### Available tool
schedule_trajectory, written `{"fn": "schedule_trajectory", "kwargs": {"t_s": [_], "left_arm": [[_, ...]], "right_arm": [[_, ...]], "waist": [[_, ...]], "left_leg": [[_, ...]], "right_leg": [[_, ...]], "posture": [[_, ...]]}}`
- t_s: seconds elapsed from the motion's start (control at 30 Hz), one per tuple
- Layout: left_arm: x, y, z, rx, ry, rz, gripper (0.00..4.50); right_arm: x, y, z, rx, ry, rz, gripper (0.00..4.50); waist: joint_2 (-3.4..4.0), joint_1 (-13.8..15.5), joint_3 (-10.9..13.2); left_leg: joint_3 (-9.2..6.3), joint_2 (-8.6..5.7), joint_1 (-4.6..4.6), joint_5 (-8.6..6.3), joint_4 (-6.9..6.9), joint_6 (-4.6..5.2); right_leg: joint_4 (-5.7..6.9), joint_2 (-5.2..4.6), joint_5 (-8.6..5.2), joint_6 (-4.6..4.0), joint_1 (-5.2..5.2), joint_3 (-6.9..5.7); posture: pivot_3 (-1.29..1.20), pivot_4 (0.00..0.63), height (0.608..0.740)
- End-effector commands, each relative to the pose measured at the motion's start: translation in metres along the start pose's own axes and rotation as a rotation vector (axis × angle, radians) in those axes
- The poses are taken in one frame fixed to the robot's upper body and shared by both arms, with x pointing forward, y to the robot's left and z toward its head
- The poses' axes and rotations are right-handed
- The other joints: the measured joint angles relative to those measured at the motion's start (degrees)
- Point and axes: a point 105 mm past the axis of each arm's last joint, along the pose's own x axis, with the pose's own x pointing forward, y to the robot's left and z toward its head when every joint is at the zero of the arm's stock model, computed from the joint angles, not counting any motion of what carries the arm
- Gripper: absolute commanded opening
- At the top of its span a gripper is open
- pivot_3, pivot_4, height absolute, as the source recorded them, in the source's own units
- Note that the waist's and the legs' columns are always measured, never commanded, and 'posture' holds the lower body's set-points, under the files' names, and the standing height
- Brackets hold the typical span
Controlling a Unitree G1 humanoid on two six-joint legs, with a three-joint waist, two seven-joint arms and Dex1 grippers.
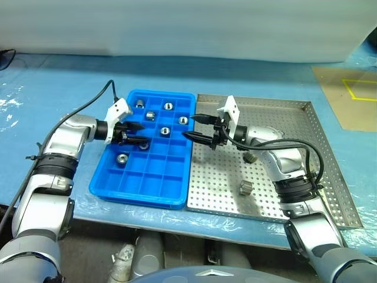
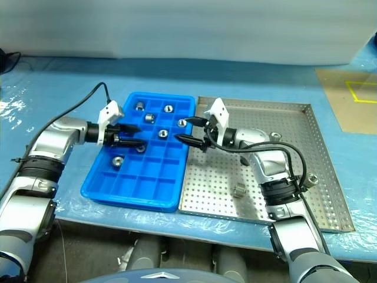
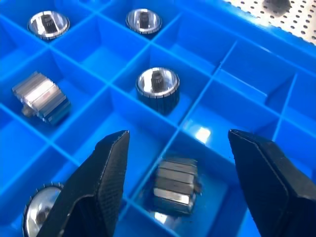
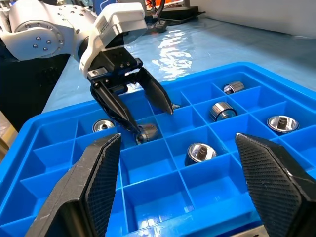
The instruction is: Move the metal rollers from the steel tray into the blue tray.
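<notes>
The blue tray lies left of the steel tray, edge to edge. Several metal rollers rest in its compartments, such as one at the back and one nearer the front. My left gripper hovers open over the tray's left half. A roller lies on its side in the compartment just below and between its fingers, not gripped. My right gripper is open and empty, pointing left over the seam between the trays. Several rollers remain on the steel tray.
Both trays sit on a blue plastic-covered table. A black cable loops from my left wrist over the table. A tan panel with yellow tape lies at the far right. The blue tray's front rows hold nothing.
</notes>
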Motion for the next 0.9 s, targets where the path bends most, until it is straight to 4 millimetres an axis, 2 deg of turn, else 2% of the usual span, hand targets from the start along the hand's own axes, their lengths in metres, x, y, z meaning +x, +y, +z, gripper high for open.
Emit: {"fn": "schedule_trajectory", "kwargs": {"t_s": [0.03,0.2,0.3,0.37,0.57,0.67,0.73,0.9], "left_arm": [[-0.003,0.004,0.031,0.083,-0.069,0.001,3.35],[0.009,0.009,0.086,0.151,-0.205,-0.009,3.35],[0.021,0.012,0.1,0.189,-0.215,-0.016,3.35],[0.036,0.009,0.107,0.209,-0.212,-0.053,3.35],[0.081,-0.017,0.105,0.282,-0.145,-0.206,3.35],[0.103,-0.036,0.105,0.324,-0.129,-0.297,3.35],[0.112,-0.044,0.107,0.33,-0.135,-0.331,3.35],[0.141,-0.08,0.11,0.371,-0.142,-0.473,3.35]], "right_arm": [[-0.006,0.002,0.014,-0.054,-0.039,-0.013,3.79],[-0.015,-0.003,0.018,-0.058,-0.056,-0.064,3.79],[-0.022,-0.006,0.021,-0.068,-0.062,-0.097,3.79],[-0.033,-0.009,0.022,-0.075,-0.062,-0.142,3.79],[-0.064,-0.015,0.024,-0.089,-0.066,-0.296,3.79],[-0.088,-0.008,0.02,-0.086,-0.052,-0.391,3.79],[-0.097,-0.003,0.018,-0.078,-0.044,-0.432,3.79],[-0.122,0.011,0.009,-0.049,-0.015,-0.557,3.79]], "waist": [[0.0,-0.1,0.0],[-0.04,0.3,0.0],[-0.06,0.0,0.0],[-0.06,-0.5,0.0],[-0.09,-2.3,0.0],[-0.11,-3.2,0.0],[-0.11,-3.9,0.0],[-0.11,-6.1,0.0]], "left_leg": [[0.0,0.0,0.0,0.0,0.0,0.0],[0.03,-0.03,-0.07,0.01,0.08,0.0],[0.07,-0.08,-0.03,0.0,0.16,0.01],[0.07,-0.08,0.04,0.0,0.15,0.02],[0.08,-0.12,-0.01,-0.04,0.13,0.16],[0.09,-0.13,-0.06,0.0,0.14,0.39],[0.09,-0.14,-0.06,-0.05,0.13,0.47],[0.09,-0.17,0.01,-0.18,0.14,0.68]], "right_leg": [[0.0,0.0,0.0,0.0,0.0,0.0],[0.02,-0.01,0.0,0.0,0.02,-0.04],[0.04,-0.03,0.01,0.01,0.1,0.0],[0.04,-0.02,0.01,0.01,0.12,0.06],[-0.01,0.02,0.03,0.05,0.11,0.06],[-0.02,0.02,0.06,0.09,0.1,0.05],[-0.06,0.02,0.07,0.11,0.13,0.05],[-0.4,0.02,0.05,0.1,0.25,0.08]], "posture": [[-0.01,0.15,0.74],[-0.07,0.15,0.74],[-0.11,0.15,0.74],[-0.16,0.15,0.74],[-0.32,0.15,0.74],[-0.42,0.15,0.74],[-0.46,0.15,0.74],[-0.57,0.15,0.74]]}}
